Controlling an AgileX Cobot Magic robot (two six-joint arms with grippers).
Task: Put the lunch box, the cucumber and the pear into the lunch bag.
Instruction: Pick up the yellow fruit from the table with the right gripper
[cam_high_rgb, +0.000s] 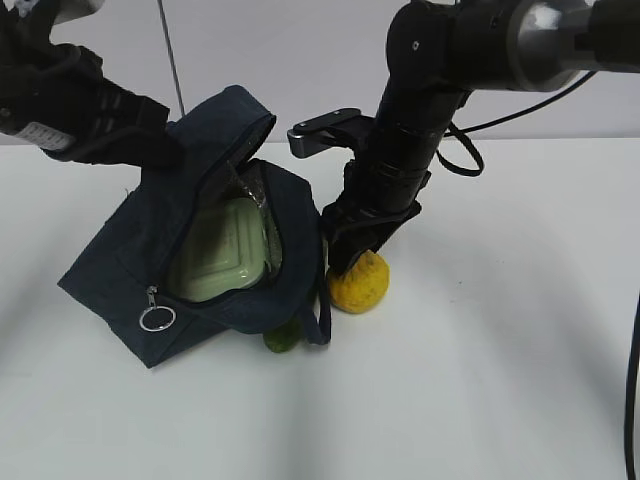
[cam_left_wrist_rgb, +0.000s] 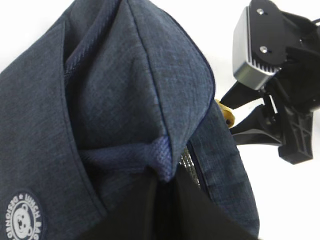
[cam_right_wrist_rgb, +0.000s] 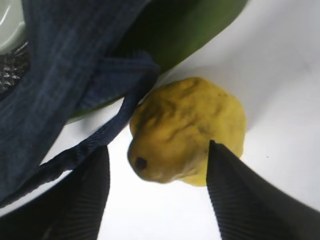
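The navy lunch bag (cam_high_rgb: 140, 270) lies open on the white table, and the lunch box (cam_high_rgb: 222, 252) with its sage-green lid rests inside it. My left gripper (cam_high_rgb: 158, 148) is shut on the bag's upper edge, where a woven fold (cam_left_wrist_rgb: 161, 156) is pinched between the jaws, holding the mouth up. One end of the cucumber (cam_high_rgb: 282, 338) pokes out from under the bag. The yellow pear (cam_high_rgb: 359, 284) sits on the table just right of the bag. My right gripper (cam_right_wrist_rgb: 157, 195) hovers open over the pear (cam_right_wrist_rgb: 187, 132), one finger (cam_right_wrist_rgb: 250, 200) at its side, not squeezing it.
The bag's strap (cam_right_wrist_rgb: 100, 135) lies close to the right gripper's left finger (cam_right_wrist_rgb: 75, 200). A silver zipper ring (cam_high_rgb: 157, 318) hangs at the bag's front. The dark cucumber (cam_right_wrist_rgb: 185, 35) lies left of the pear. A black cable (cam_high_rgb: 632, 400) runs down the right edge.
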